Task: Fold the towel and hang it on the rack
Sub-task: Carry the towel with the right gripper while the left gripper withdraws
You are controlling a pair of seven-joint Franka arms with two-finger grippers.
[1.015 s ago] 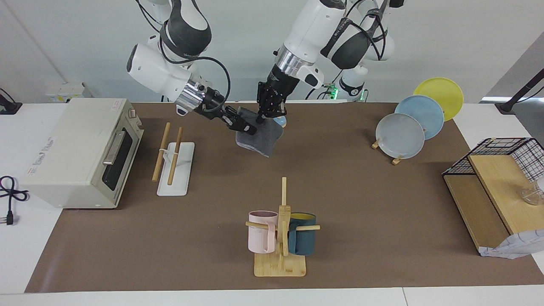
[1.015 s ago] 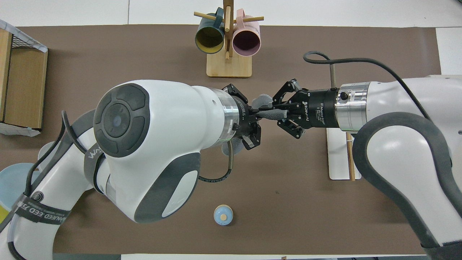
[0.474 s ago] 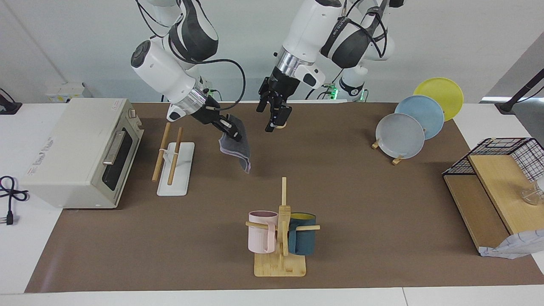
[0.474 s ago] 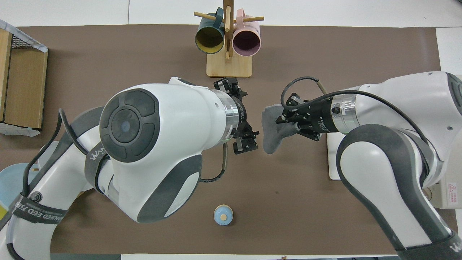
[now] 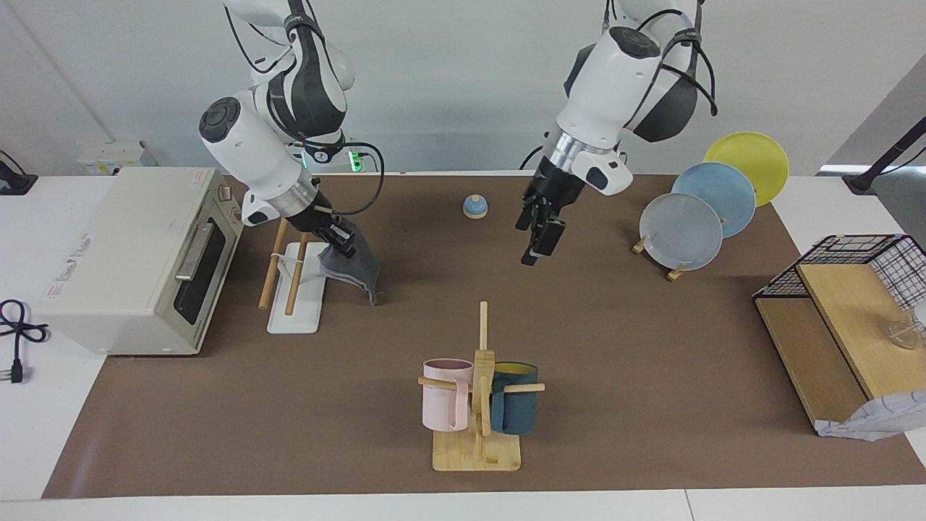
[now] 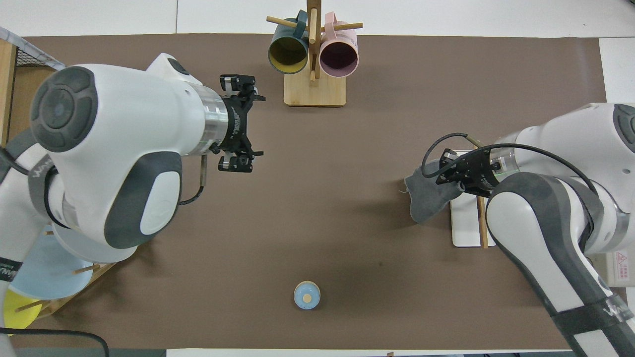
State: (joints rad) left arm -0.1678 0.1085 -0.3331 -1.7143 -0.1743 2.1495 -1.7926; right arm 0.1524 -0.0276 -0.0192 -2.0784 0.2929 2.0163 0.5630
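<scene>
The right gripper (image 5: 346, 242) pinches the folded towel (image 5: 352, 269), which dangles just beside the rack (image 5: 298, 286), partly over its base. The left gripper (image 5: 539, 235), jaws wide and empty, waits well away from the rack. Hanging is in hand; next, I judge, draping the towel across both rods.

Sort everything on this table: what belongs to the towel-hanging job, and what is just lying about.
Job:
towel, held by the right gripper beside the rack
rack
left gripper, open, over bare mat

Lying about:
toaster oven
mug stand
plate stand
blue knob
wire basket
</scene>
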